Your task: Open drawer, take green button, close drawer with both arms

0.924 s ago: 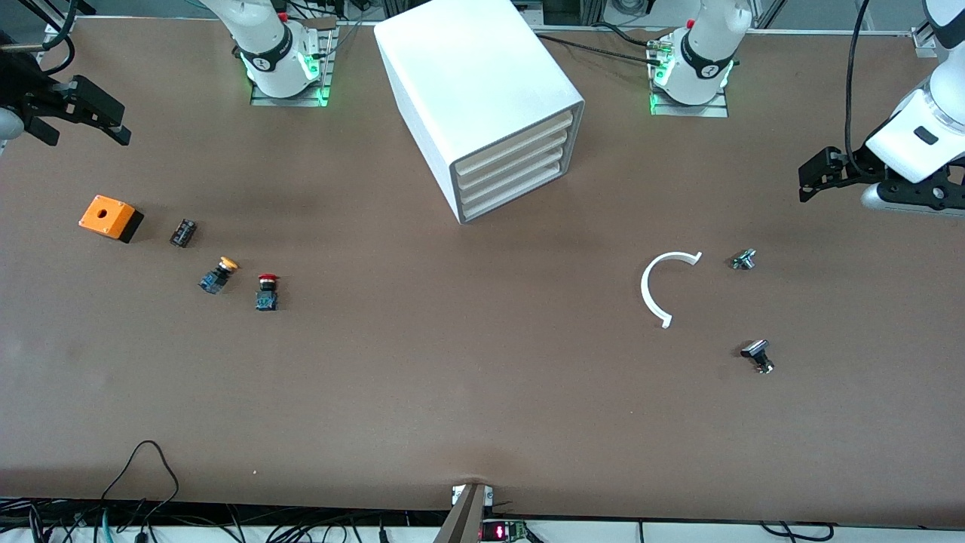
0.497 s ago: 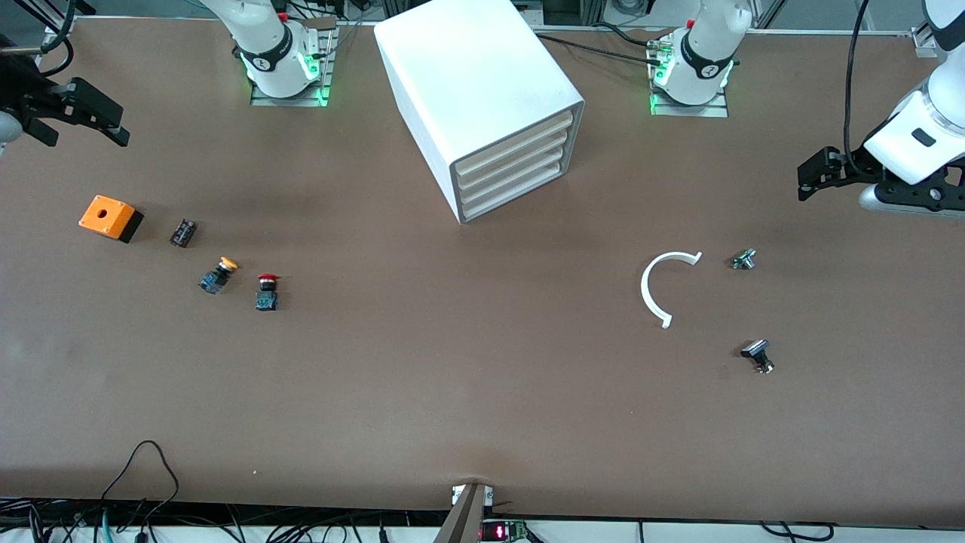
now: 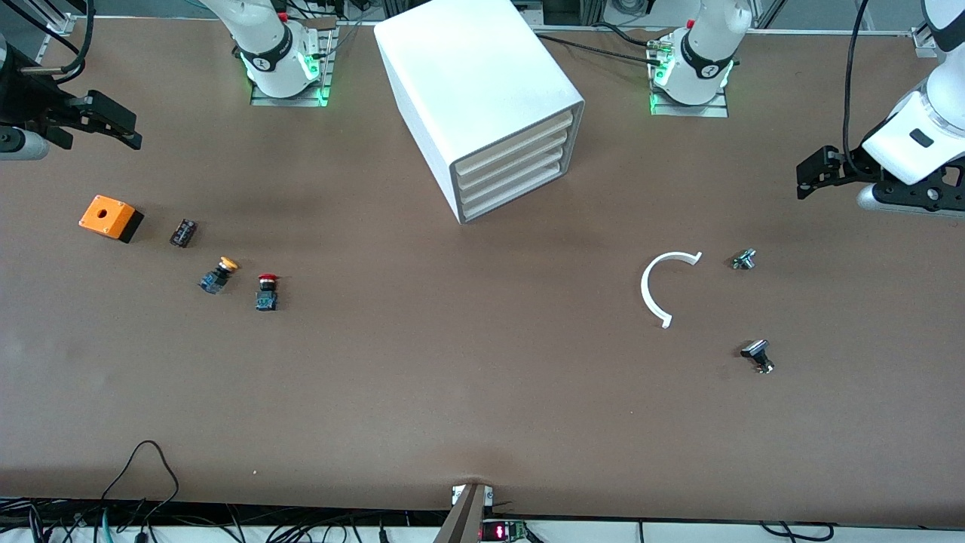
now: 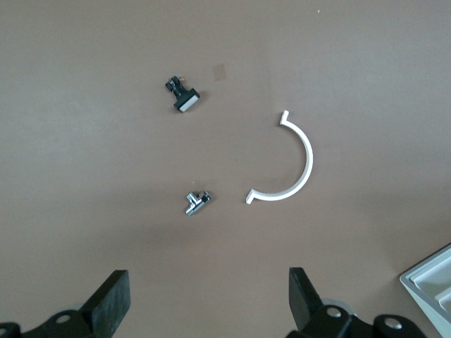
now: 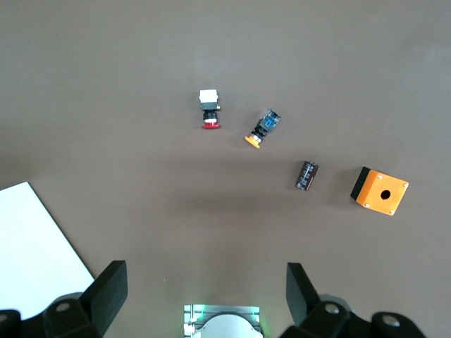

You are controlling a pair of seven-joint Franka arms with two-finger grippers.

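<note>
With both my left gripper (image 3: 805, 176) and right gripper (image 3: 121, 128) spread empty, I risk hooking an upper front instead of the drawer (image 3: 520, 197) at 12 o'clock.

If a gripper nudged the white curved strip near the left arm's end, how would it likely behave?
The white curved strip looks thin and lies flat, so it would probably slide or spin, not tip. Its open arc suggests some flex. Being so low, it may be awkward to pinch.
</note>
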